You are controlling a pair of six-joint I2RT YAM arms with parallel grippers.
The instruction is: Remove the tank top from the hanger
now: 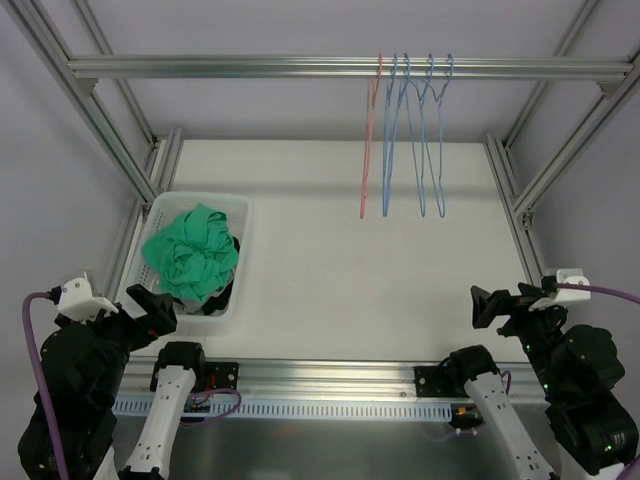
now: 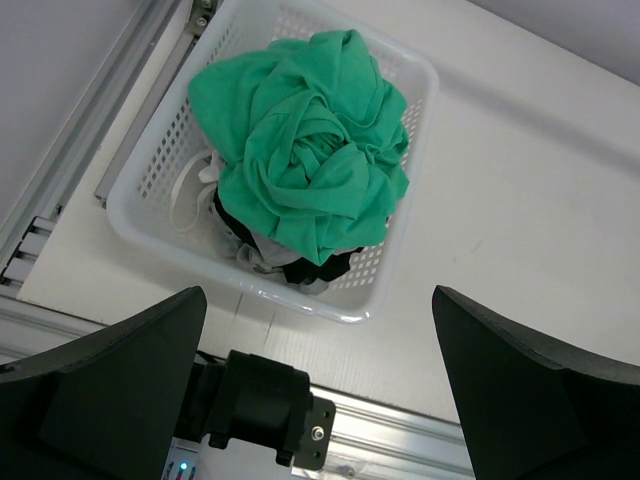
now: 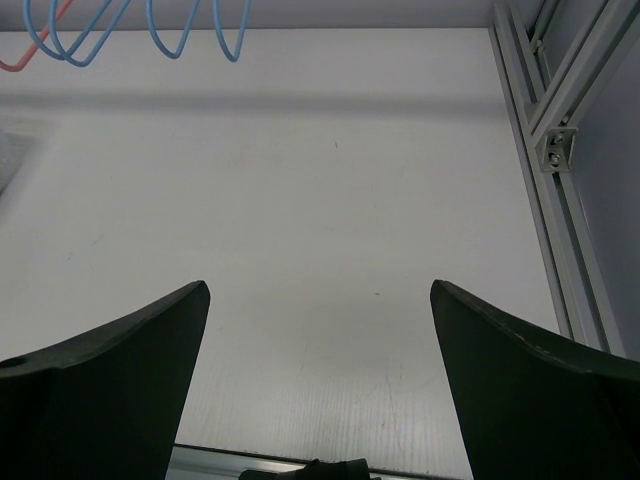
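Note:
The green tank top (image 1: 190, 255) lies crumpled in a white basket (image 1: 243, 222) at the left of the table, on top of dark and pale clothes. In the left wrist view the tank top (image 2: 305, 170) fills most of the basket (image 2: 405, 262). A red hanger (image 1: 368, 150) and blue hangers (image 1: 418, 150) hang bare from the top rail. My left gripper (image 1: 152, 308) hovers open just in front of the basket, its jaws (image 2: 320, 295) wide apart and holding nothing. My right gripper (image 1: 493, 306) is open and empty over the near right table (image 3: 320, 290).
Aluminium frame posts run along both table sides (image 1: 510, 175), with a corner bracket (image 3: 556, 150) at the right. The hangers' lower loops (image 3: 190, 35) show at the top of the right wrist view. Bare white tabletop (image 1: 350, 270) lies between the basket and the right arm.

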